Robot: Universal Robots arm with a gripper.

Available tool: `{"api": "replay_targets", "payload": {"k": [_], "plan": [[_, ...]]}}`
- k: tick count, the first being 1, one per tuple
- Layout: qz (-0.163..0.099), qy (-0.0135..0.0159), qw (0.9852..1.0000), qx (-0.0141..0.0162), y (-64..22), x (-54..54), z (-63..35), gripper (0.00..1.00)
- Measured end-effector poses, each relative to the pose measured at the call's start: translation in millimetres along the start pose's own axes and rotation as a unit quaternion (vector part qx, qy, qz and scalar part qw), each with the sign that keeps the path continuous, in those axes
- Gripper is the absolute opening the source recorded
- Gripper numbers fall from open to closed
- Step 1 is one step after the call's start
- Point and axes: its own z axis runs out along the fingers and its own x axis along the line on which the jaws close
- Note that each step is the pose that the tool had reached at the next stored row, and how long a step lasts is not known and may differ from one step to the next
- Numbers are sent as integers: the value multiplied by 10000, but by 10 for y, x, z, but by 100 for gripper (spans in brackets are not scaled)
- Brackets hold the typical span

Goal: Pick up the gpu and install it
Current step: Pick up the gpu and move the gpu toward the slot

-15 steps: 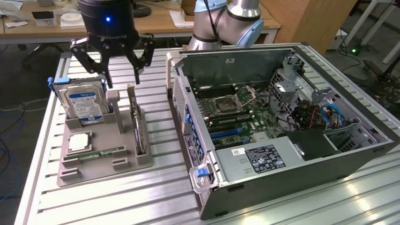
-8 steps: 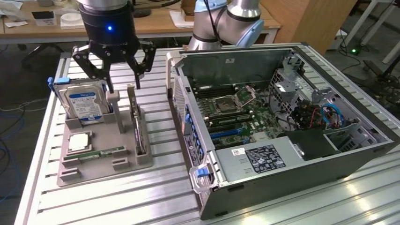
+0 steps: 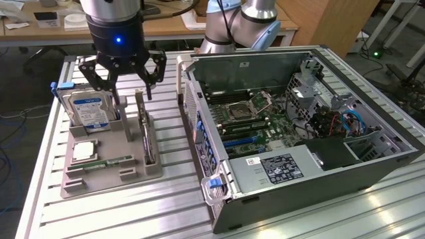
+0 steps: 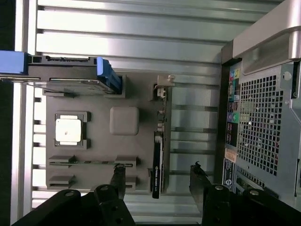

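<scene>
Over the grey slotted tray (image 3: pixel 106 164) on the aluminium bench (image 3: pixel 133 214), my black gripper (image 3: pixel 131 94) hangs, fingers (image 4: pixel 117 176) apart, above the thin dark gpu card (image 3: pixel 147 139) standing on edge; I'd centre them squarely before closing.

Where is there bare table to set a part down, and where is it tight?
Bare table at the exterior view's lower left, past the tray; a narrow strip between tray and case. Tight on the tray: drive, gpu, open gripper overhead.
</scene>
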Motion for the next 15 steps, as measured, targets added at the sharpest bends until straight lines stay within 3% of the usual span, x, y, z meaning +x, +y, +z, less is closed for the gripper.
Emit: {"api": "replay_targets", "payload": {"k": [15], "plan": [[5,-2,10000,0,-126,-6,283,66]]}}
